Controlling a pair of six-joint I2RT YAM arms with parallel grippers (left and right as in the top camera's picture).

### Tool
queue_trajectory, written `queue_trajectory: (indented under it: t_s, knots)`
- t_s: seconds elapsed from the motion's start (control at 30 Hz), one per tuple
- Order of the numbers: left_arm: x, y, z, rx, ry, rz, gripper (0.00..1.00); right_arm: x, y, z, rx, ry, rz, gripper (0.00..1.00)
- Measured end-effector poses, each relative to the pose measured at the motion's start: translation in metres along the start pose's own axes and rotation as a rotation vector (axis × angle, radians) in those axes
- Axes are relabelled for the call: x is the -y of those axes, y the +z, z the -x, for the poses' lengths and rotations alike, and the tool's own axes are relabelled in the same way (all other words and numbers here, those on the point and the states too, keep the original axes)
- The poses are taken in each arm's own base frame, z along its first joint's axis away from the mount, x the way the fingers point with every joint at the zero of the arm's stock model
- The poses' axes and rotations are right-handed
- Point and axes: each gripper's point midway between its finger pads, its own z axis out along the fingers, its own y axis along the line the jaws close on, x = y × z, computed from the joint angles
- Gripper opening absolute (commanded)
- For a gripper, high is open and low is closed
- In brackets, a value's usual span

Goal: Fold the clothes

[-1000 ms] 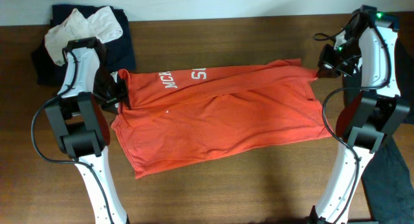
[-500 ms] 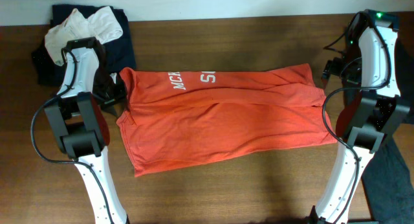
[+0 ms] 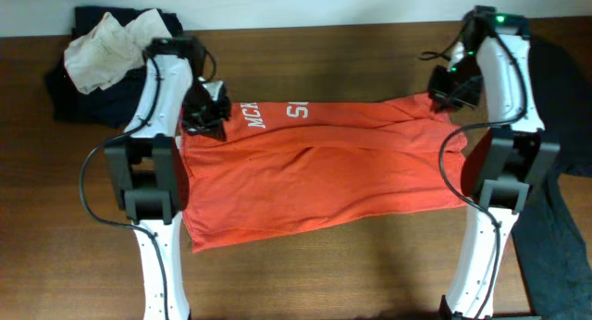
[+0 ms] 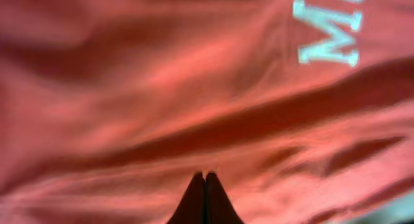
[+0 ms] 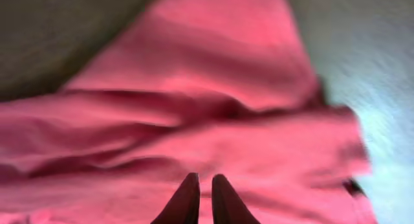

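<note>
**T-shirt spread across table, one gripper at each far corner**

Near strip of the table is bare wood between the two arm bases. The T-shirt, orange-red, lies across the middle with its long axis left-right. Its near hem slants, the near-left corner sits closest to the near edge, and wrinkles run lengthwise.

White lettering sits far-left on the shirt, on a folded band along the far edge.

Left gripper is just above the shirt's far-left corner, just left of the lettering. In the left wrist view the fingertips are pressed together, clenched, with cloth filling the frame behind them. Can't tell if any fabric is pinched.

Right gripper is at the shirt's far-right corner. In the right wrist view the fingertips are nearly together, with a thin slit between them and cloth behind. Can't tell if it's clamped on fabric or free of it.

Far left, beyond the shirt, is a black garment with a small white cloth bunched on top.

Dark fabric lies at the right edge, past the right arm.
</note>
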Motion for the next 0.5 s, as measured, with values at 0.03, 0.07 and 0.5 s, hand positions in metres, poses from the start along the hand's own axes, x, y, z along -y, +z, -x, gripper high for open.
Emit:
queue_trajectory:
  t_s: [0.03, 0.07, 0.5]
  knots:
    - [0.000, 0.013, 0.001, -0.005, 0.004, -0.002, 0.01, -0.010, 0.007, -0.001, 0.000, -0.023, 0.000, 0.12]
    - [-0.004, 0.021, -0.001, -0.016, -0.001, -0.002, 0.00, -0.016, 0.014, -0.003, -0.002, -0.040, -0.001, 0.12]
    - [-0.085, 0.022, -0.030, -0.114, -0.216, -0.033, 0.00, -0.006, 0.075, -0.010, -0.014, -0.042, -0.045, 0.04]
